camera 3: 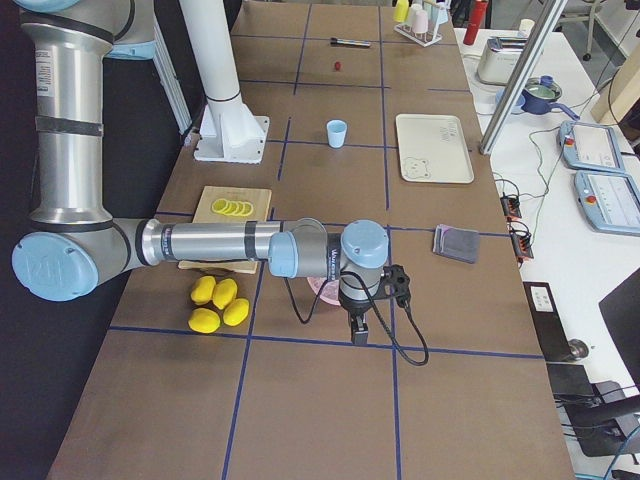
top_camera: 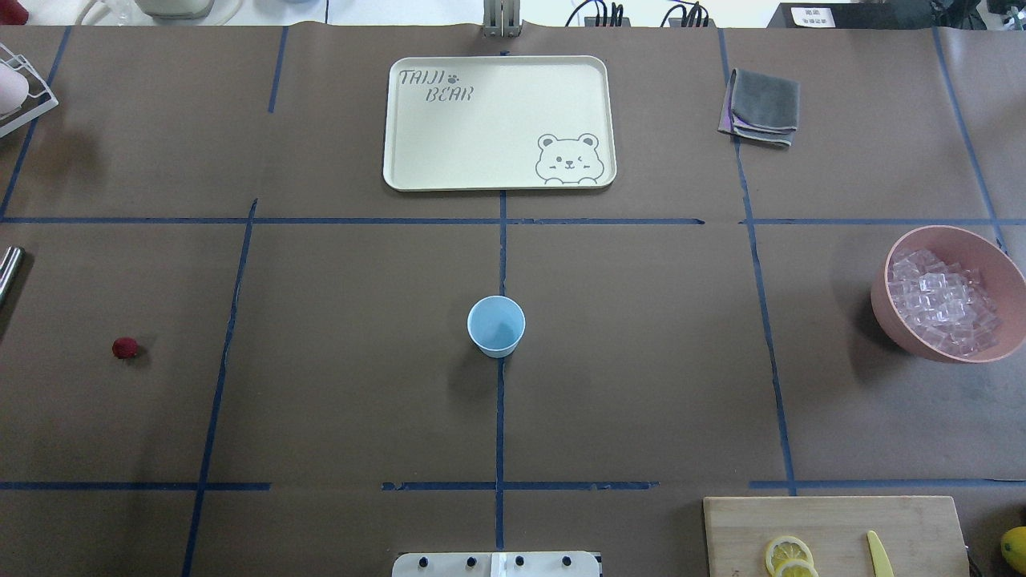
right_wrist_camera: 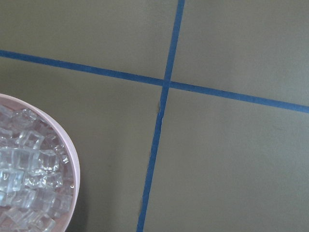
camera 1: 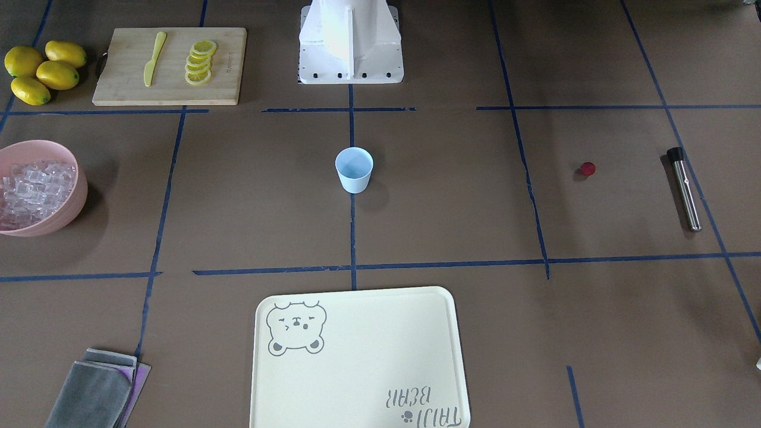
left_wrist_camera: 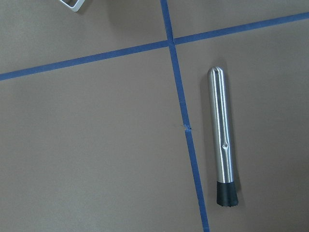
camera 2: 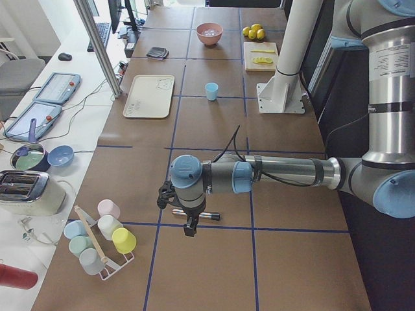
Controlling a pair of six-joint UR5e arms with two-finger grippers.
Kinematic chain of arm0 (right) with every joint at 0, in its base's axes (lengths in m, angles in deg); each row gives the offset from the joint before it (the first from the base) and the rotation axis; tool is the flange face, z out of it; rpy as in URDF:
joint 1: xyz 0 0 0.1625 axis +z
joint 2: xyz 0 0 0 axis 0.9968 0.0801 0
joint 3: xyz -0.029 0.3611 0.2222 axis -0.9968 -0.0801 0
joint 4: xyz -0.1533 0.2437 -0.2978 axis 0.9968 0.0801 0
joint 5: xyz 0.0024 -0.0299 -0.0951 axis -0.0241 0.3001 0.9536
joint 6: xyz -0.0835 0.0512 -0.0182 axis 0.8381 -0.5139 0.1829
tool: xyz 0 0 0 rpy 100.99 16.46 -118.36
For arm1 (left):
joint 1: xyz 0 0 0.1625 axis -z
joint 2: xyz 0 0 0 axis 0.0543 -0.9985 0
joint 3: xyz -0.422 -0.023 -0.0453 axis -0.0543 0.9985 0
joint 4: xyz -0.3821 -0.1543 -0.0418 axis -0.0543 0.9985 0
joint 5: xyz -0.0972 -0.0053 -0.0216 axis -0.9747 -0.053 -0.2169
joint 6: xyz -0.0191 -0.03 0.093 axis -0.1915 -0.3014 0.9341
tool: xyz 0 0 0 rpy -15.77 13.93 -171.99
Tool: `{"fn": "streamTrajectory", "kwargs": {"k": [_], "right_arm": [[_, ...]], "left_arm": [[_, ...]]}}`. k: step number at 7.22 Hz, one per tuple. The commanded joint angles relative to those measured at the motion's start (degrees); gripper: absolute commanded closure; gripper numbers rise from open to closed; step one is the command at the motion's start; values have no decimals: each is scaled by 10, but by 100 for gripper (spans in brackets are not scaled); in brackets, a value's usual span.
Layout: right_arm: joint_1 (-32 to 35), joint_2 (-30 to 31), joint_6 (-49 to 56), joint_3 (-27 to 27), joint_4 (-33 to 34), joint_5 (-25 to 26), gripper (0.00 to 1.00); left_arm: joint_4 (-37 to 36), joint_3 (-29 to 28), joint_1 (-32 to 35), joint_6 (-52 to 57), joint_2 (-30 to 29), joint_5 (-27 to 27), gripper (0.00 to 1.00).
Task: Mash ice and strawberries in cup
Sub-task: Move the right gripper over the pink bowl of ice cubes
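"Brown-papered table (top_camera: 361,401), blue tape grid. Only the side views catch the arms."
"Claws?"
"Left gripper (camera 2: 189,229) hangs near the steel muddler (left_wrist_camera: 223,140), right gripper (camera 3: 358,334) beside the pink bowl (top_camera: 882,320). Spread or pinched, I cannot tell."
"Task things?"
"Ice (top_camera: 942,308) fills the bowl. The cup (top_camera: 496,326) stands upright at centre, and the strawberry (top_camera: 124,348) lies well apart on the left."

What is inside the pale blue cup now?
Nothing: the cup shows a bare blue floor from overhead. The ice sits in the pink bowl, the strawberry on the table. Nothing covers its mouth.
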Motion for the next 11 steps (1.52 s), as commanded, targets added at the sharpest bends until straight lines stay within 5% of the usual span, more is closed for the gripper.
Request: {"fn": "streamTrajectory", "kwargs": {"k": [1,4,7,11], "right_arm": [[-53,-13,-105,16,-57,-5,0],[-185,-14,-323,22,-230,1,0],[-238,-14,-333,23,-247,37,1],[-258,-3,-327,21,-245,43,15]], "left_arm": [[0,1,0,-1,0,0,0],[1,1,0,-2,1,0,0],[1,1,0,-1,2,-1,0],[1,0,0,-2,3,0,0]]}}
